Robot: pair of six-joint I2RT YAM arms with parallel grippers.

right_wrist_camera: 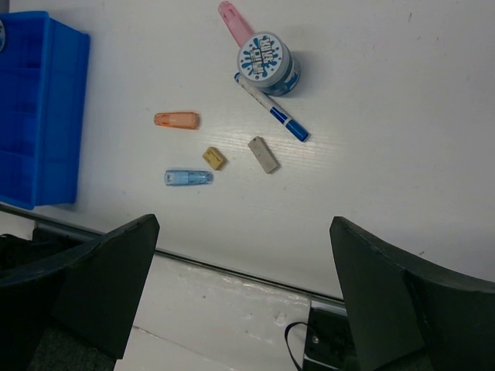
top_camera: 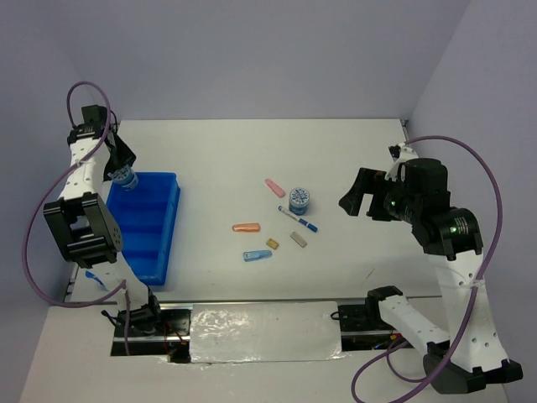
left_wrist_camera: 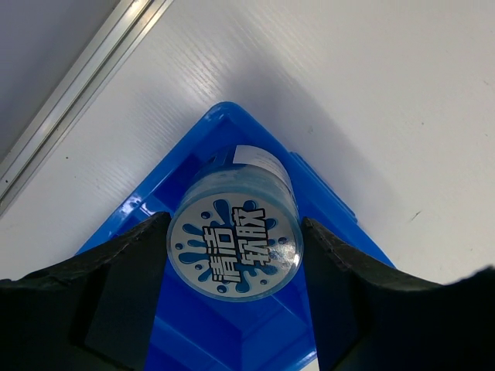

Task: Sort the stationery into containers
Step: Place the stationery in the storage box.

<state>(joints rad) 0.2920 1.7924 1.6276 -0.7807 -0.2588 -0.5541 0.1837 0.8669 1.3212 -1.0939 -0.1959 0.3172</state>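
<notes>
My left gripper (left_wrist_camera: pixel 233 232) is clamped on 1 round blue-and-white tub (left_wrist_camera: pixel 234 251), a finger pressed on each side and the printed lid facing my wrist camera. I hold the tub over the far corner compartment of the blue tray (top_camera: pixel 155 243); can't tell if its base touches the tray floor. The tray sits at the left side of the desk (top_camera: pixel 352 151), long side running away from my bases. My right gripper (right_wrist_camera: pixel 244 224) hangs above the desk with its jaws wide apart, holding nothing. The loose pieces lie mid-desk below it, well apart from the tray. The 2nd tub (right_wrist_camera: pixel 265 62) stands upright, with the pink stick (right_wrist_camera: pixel 234 22) just beside it on the far side. The white pen with blue cap (right_wrist_camera: pixel 271 108) lies on a slant, white end right at that tub's base. Nearer me, the orange stick (right_wrist_camera: pixel 177 120) lies flat and the light-blue stick (right_wrist_camera: pixel 188 178) sits closest to my edge. The tan block (right_wrist_camera: pixel 214 158) and grey block (right_wrist_camera: pixel 264 154) lie between them and the pen, near each other but not touching.
</notes>
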